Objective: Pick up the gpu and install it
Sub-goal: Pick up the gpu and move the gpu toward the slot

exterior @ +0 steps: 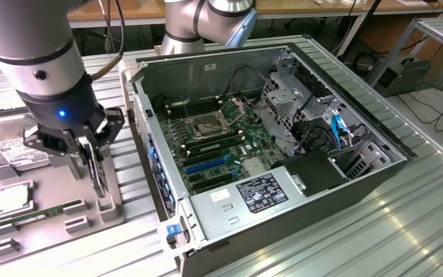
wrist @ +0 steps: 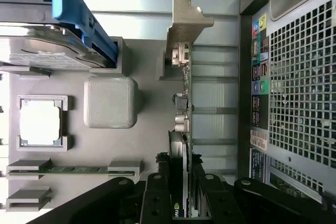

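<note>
The gpu (exterior: 97, 172) is a slim dark card standing on edge in the grey parts tray (exterior: 48, 234), at the exterior view's left beside the open computer case (exterior: 299, 173). My gripper (exterior: 90, 151) comes down on it from above. In the wrist view the gpu (wrist: 185, 103) runs away from me to its silver-beige bracket (wrist: 188, 22), and my gripper (wrist: 184, 203) has its black fingers (wrist: 157, 200) pressed against both faces of the card. I cannot tell whether the card's lower edge still rests in the tray.
The tray (wrist: 147, 145) also holds a silver hard drive (wrist: 42, 51) with a blue clip, a square CPU (wrist: 39, 121) and a green RAM stick (wrist: 73, 170). Inside the case, the motherboard has blue slots (exterior: 206, 165). The case's rear panel (wrist: 299, 77) stands close beside the card.
</note>
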{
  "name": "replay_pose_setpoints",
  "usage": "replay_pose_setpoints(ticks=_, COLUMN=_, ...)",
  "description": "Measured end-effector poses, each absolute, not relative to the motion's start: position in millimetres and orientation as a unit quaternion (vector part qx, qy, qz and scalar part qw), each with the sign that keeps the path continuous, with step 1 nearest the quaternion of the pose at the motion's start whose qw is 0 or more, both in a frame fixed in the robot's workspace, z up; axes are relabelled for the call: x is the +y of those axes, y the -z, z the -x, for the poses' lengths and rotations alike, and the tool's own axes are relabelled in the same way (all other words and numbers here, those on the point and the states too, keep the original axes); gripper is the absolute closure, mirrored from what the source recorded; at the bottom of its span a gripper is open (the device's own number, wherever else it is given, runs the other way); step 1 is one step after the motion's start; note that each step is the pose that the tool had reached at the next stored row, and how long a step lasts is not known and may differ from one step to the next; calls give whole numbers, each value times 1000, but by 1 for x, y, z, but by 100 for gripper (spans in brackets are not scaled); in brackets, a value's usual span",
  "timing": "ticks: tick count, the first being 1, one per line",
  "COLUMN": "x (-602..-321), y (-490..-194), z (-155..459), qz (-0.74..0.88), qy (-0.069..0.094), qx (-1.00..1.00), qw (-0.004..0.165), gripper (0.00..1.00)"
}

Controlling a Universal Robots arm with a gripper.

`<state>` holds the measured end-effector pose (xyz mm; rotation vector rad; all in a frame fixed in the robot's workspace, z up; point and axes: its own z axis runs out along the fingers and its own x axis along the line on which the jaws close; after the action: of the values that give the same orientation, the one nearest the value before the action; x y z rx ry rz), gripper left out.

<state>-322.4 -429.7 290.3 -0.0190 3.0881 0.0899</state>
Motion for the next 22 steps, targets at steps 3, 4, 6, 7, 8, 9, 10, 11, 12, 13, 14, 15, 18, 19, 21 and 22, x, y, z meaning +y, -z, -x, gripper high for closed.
replay_pose_setpoints(ticks=3, x=-430, y=-306, z=322, qz=6, qy=-29, qx=999, qw=25, gripper=74)
replay_pose_setpoints(ticks=4, x=-430, y=-311, z=322, qz=6, qy=-29, qx=999, qw=25, gripper=74)
replay_pose_setpoints(ticks=6, x=-430, y=-320, z=321, qz=6, qy=-29, qx=999, qw=24, gripper=74)
replay_pose_setpoints(ticks=7, x=-430, y=-324, z=321, qz=6, qy=-29, qx=999, qw=23, gripper=74)
replay_pose_setpoints(ticks=8, x=-430, y=-329, z=320, qz=6, qy=-29, qx=999, qw=23, gripper=74)
replay_pose_setpoints(ticks=9, x=-430, y=-334, z=318, qz=6, qy=-29, qx=999, qw=22, gripper=74)
replay_pose_setpoints(ticks=10, x=-430, y=-338, z=316, qz=6, qy=-30, qx=999, qw=22, gripper=74)
replay_pose_setpoints(ticks=11, x=-430, y=-343, z=313, qz=6, qy=-30, qx=999, qw=21, gripper=74)
replay_pose_setpoints(ticks=12, x=-431, y=-348, z=310, qz=6, qy=-31, qx=999, qw=20, gripper=74)
replay_pose_setpoints(ticks=13, x=-431, y=-352, z=307, qz=6, qy=-31, qx=999, qw=19, gripper=74)
replay_pose_setpoints(ticks=14, x=-432, y=-363, z=300, qz=6, qy=-33, qx=999, qw=18, gripper=74)
replay_pose_setpoints(ticks=15, x=-432, y=-369, z=296, qz=6, qy=-33, qx=999, qw=17, gripper=74)
replay_pose_setpoints(ticks=18, x=-434, y=-383, z=286, qz=6, qy=-34, qx=999, qw=15, gripper=74)
replay_pose_setpoints(ticks=19, x=-435, y=-387, z=283, qz=6, qy=-35, qx=999, qw=14, gripper=74)
replay_pose_setpoints(ticks=21, x=-437, y=-403, z=270, qz=6, qy=-36, qx=999, qw=12, gripper=74)
replay_pose_setpoints(ticks=22, x=-437, y=-417, z=256, qz=6, qy=-38, qx=999, qw=9, gripper=74)
